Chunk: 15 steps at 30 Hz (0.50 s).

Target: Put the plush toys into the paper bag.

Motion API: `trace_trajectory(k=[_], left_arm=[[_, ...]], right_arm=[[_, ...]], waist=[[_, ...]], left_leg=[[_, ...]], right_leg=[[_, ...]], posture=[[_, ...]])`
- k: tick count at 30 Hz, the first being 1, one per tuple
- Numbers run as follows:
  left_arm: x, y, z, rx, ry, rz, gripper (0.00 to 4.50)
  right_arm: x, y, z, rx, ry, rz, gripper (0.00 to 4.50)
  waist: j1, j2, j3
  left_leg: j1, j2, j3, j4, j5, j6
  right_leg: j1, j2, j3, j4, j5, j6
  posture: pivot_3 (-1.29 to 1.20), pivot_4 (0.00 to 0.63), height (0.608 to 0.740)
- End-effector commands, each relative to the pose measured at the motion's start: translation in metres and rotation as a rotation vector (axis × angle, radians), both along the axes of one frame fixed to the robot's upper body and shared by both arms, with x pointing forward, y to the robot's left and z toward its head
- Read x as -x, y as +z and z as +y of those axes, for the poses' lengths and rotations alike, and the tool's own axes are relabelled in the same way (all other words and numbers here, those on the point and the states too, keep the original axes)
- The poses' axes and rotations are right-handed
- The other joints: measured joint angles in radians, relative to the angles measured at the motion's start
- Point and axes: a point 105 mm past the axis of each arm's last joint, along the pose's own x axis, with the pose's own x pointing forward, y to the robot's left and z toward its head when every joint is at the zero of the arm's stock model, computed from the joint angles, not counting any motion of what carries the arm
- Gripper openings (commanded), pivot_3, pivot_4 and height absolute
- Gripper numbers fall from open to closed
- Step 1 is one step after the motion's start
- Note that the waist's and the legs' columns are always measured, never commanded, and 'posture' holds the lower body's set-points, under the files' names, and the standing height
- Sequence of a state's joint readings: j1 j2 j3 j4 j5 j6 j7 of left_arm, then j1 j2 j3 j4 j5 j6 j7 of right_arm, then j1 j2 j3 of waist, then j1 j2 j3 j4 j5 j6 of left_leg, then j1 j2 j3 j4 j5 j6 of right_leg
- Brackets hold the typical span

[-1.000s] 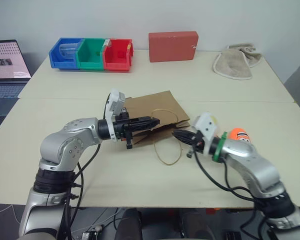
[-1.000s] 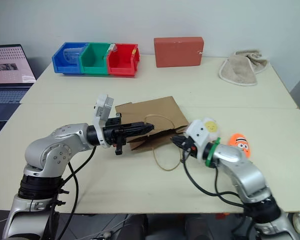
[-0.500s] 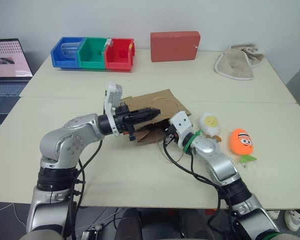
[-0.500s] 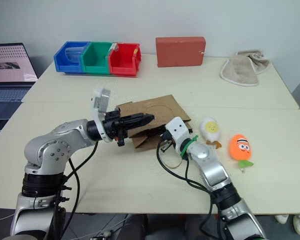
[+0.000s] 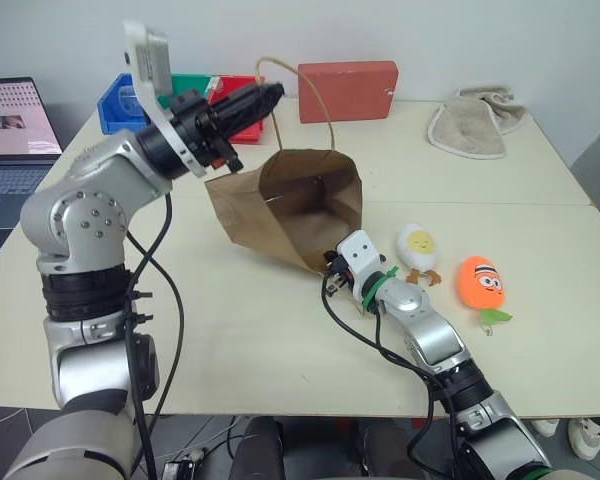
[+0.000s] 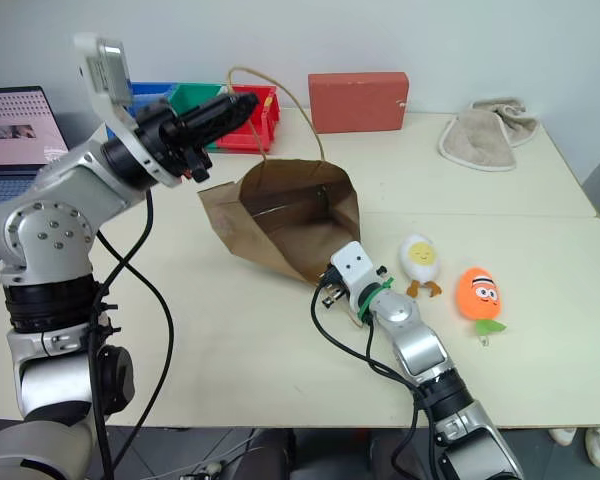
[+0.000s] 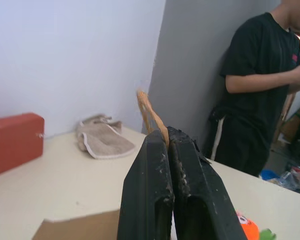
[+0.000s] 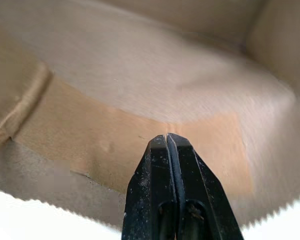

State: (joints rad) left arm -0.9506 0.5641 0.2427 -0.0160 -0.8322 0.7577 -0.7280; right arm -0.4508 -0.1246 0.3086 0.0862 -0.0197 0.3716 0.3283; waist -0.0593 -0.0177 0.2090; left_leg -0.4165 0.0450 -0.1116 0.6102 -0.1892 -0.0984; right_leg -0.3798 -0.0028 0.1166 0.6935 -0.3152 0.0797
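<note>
Left hand (image 5: 272,95) raised above the counter (image 5: 180,330), fingers (image 7: 155,190) pinched together on the tan cord handle (image 5: 305,85) of the paper bag (image 5: 280,215); in the left wrist view the cord comes up from between the two black fingers. The bag hangs from that handle, lifted and tilted, mouth gaping toward the robot and to its right, lower rim at the counter.

Right hand (image 6: 330,283) low at the counter, fingers (image 8: 167,190) pressed together on the bag's paper, tips at the lower edge of the bag's mouth. Right wrist view looks straight into the brown bag interior, past its serrated rim.

Plush toys: white egg toy (image 5: 418,250) lies on the counter just right of the right forearm, outside the bag. Orange round toy (image 5: 481,285) sits just right of the egg, green leaf toward the near edge.

Far side of counter: red box (image 5: 347,90), beige cloth (image 5: 470,125), blue, green and red bins (image 5: 115,100). Laptop (image 5: 10,135) at far left. A person in a black shirt (image 7: 260,90) stands beyond the counter in the left wrist view.
</note>
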Motion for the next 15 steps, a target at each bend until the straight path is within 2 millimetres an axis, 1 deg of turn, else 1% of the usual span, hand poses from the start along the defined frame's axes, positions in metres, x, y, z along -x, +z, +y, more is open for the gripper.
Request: trace_trajectory(k=[1,4,6,7,10,15], left_arm=[[0.019,0.023,-0.001,0.023,-0.022,-0.123,0.00],[0.025,0.001,-0.009,-0.026,-0.073,-0.078,0.00],[0.026,-0.007,-0.010,-0.041,-0.076,-0.061,0.00],[0.027,-0.020,-0.011,-0.066,-0.088,-0.028,0.00],[0.032,-0.048,-0.012,-0.121,-0.110,0.034,0.00],[0.032,-0.073,-0.008,-0.156,-0.089,0.087,0.00]], right_arm=[[-0.004,0.005,-0.001,-0.029,-0.031,0.016,0.03],[-0.008,0.010,0.000,-0.084,-0.058,0.050,0.03],[-0.009,0.011,0.000,-0.104,-0.068,0.067,0.03],[-0.011,0.013,0.000,-0.122,-0.077,0.078,0.03],[-0.014,0.017,-0.002,-0.135,-0.091,0.084,0.03],[-0.014,0.024,-0.004,-0.131,-0.079,0.064,0.03]], waist=[[-0.001,0.000,0.000],[-0.002,0.000,0.000],[-0.003,0.000,0.000],[-0.004,0.000,0.000],[-0.006,0.000,0.000],[-0.006,0.000,0.000]], left_leg=[[0.000,0.000,0.000,0.000,0.000,0.000],[0.000,0.000,0.000,0.000,0.000,0.000],[0.000,0.000,0.000,0.000,0.000,0.000],[0.000,0.000,0.000,0.000,0.000,0.000],[0.000,0.000,0.000,0.000,0.000,0.000],[0.000,0.000,0.000,0.000,0.000,0.000]], right_leg=[[0.000,0.000,0.000,0.000,0.000,0.000],[0.000,0.000,0.000,0.001,0.000,0.000],[-0.001,0.000,0.000,0.002,0.000,0.000],[-0.001,0.000,0.000,0.003,0.000,0.000],[-0.001,0.000,0.001,0.003,0.000,0.000],[-0.002,0.000,0.001,0.003,0.000,-0.001]], posture=[[0.00,0.150,0.740],[0.00,0.150,0.740],[0.00,0.150,0.740],[0.00,0.150,0.740],[0.00,0.150,0.740],[0.00,0.150,0.740]])
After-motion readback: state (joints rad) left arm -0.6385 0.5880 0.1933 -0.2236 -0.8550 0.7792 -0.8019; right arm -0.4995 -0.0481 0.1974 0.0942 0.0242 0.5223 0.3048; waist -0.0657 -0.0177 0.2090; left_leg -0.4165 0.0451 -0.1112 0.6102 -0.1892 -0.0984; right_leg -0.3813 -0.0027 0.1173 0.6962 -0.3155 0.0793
